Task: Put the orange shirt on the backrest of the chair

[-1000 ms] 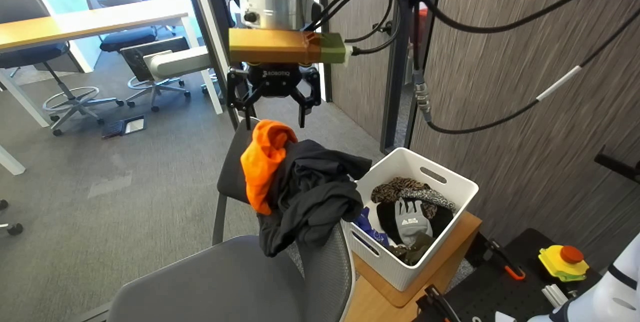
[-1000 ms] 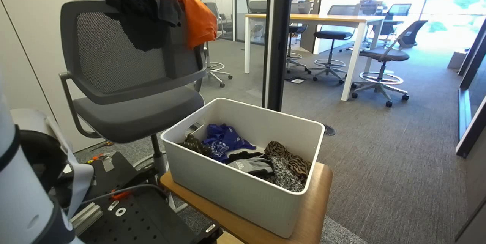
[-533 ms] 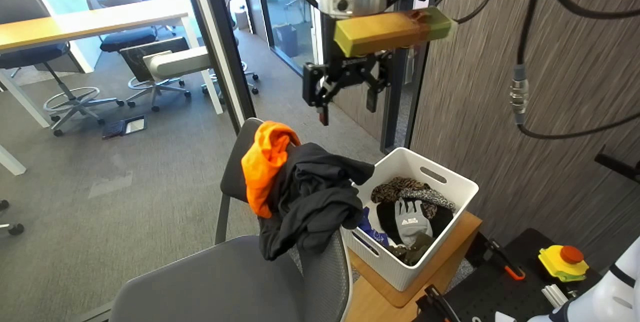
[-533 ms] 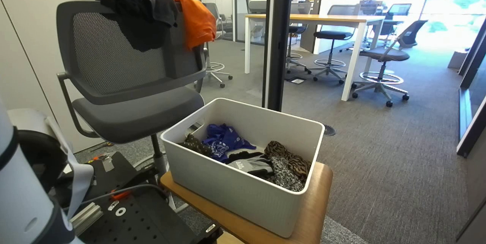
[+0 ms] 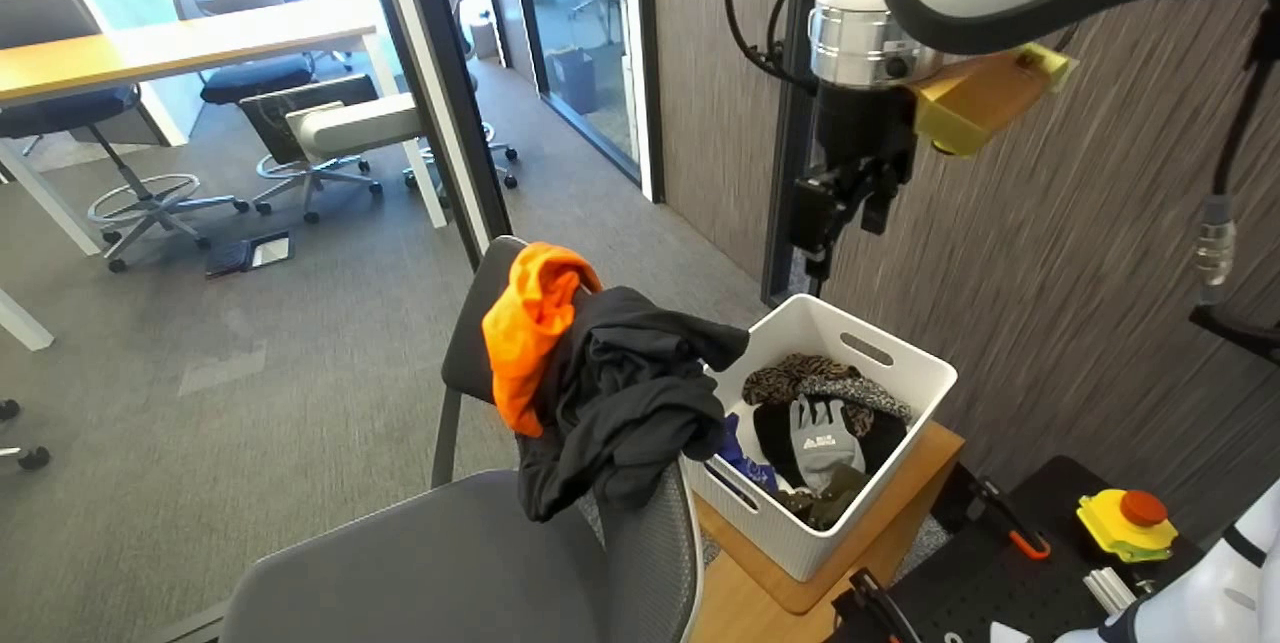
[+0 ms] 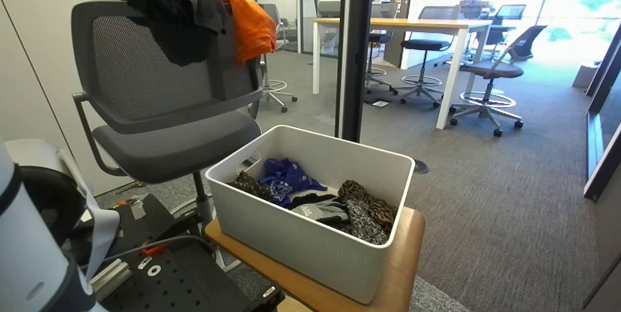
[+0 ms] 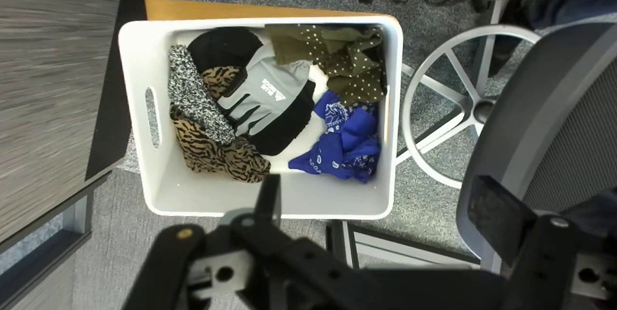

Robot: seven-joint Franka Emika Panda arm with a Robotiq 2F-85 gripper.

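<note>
The orange shirt (image 5: 530,333) hangs draped over the top of the grey chair's backrest (image 5: 658,543), beside a black garment (image 5: 635,383). The shirt (image 6: 252,25) also lies over the backrest's upper corner in an exterior view, with the backrest mesh (image 6: 155,69) below it. My gripper (image 5: 846,249) is open and empty, raised near the far side of the white bin, apart from the shirt. In the wrist view the gripper's fingers (image 7: 383,211) are wide apart with nothing between them. The shirt is out of view there; part of the backrest (image 7: 511,141) shows at the right.
A white bin (image 5: 900,343) holding a blue bandana (image 7: 337,151), a grey glove (image 7: 270,90) and other cloths stands on a wooden stand (image 6: 407,254) beside the chair. A wood-grain wall (image 5: 1050,173) rises behind it. A black perforated board (image 6: 179,278) lies near the robot base.
My open gripper has moved from above the shirt away across to the bin, turning as it goes. The orange shirt and black garment shifted very slightly with the chair, then stayed put.
</note>
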